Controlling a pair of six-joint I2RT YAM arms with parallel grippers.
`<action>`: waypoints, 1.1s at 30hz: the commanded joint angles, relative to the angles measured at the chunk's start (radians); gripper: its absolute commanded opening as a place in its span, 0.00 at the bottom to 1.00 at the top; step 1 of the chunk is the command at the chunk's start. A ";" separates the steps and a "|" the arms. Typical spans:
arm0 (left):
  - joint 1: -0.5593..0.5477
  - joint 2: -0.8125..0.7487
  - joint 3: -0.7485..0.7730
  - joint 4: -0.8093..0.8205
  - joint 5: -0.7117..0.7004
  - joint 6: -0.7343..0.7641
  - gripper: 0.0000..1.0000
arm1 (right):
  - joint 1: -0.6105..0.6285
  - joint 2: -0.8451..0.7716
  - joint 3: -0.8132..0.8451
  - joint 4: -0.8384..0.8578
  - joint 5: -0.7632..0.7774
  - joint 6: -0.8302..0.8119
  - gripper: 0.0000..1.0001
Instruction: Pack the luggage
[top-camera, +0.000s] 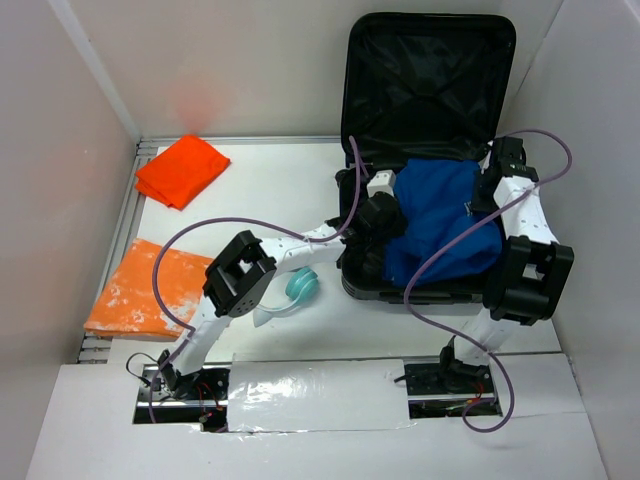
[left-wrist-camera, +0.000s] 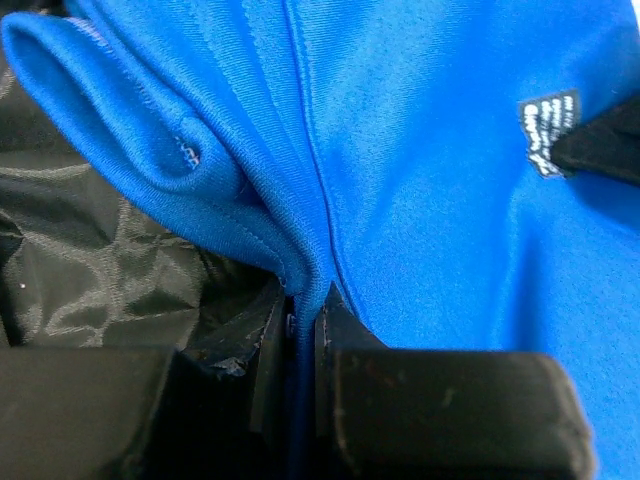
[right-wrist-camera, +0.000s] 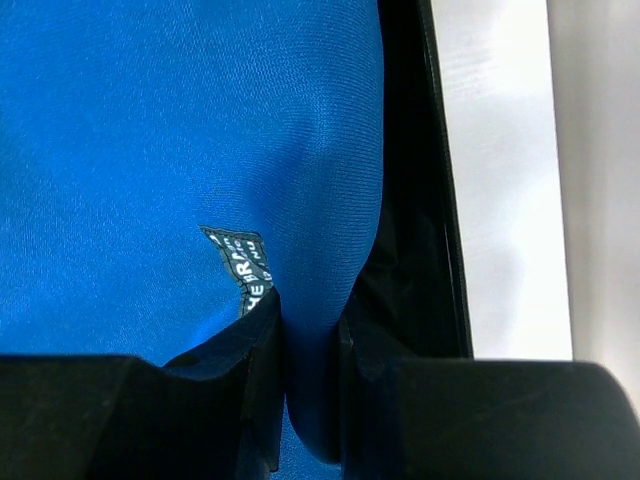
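The luggage (top-camera: 430, 70) lies open at the back right, its lid standing upright, its black lining (left-wrist-camera: 90, 260) showing in the left wrist view. A blue garment (top-camera: 440, 215) lies in its base. My left gripper (top-camera: 385, 225) is at the garment's left edge, shut on a hemmed fold of the blue cloth (left-wrist-camera: 303, 305). At the garment's right side, my right gripper (top-camera: 485, 198) is shut on another fold of the same cloth (right-wrist-camera: 310, 330), close to a small black label (right-wrist-camera: 240, 265) and the luggage's black rim (right-wrist-camera: 420, 200).
An orange cloth (top-camera: 182, 170) lies at the back left. An orange-and-white cloth (top-camera: 150, 288) sits at the left edge. Teal headphones (top-camera: 300, 288) rest just left of the luggage. White walls close in the table (top-camera: 280, 190) on three sides.
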 joint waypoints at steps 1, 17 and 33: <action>-0.009 -0.042 0.067 0.034 -0.026 0.007 0.00 | -0.029 0.026 0.120 0.185 0.079 -0.039 0.00; -0.009 -0.033 0.031 0.046 0.024 0.032 0.00 | -0.029 -0.025 0.059 0.148 0.113 -0.041 0.09; -0.009 -0.072 -0.032 0.046 0.032 0.023 0.15 | -0.038 -0.135 -0.056 0.167 0.093 -0.047 0.50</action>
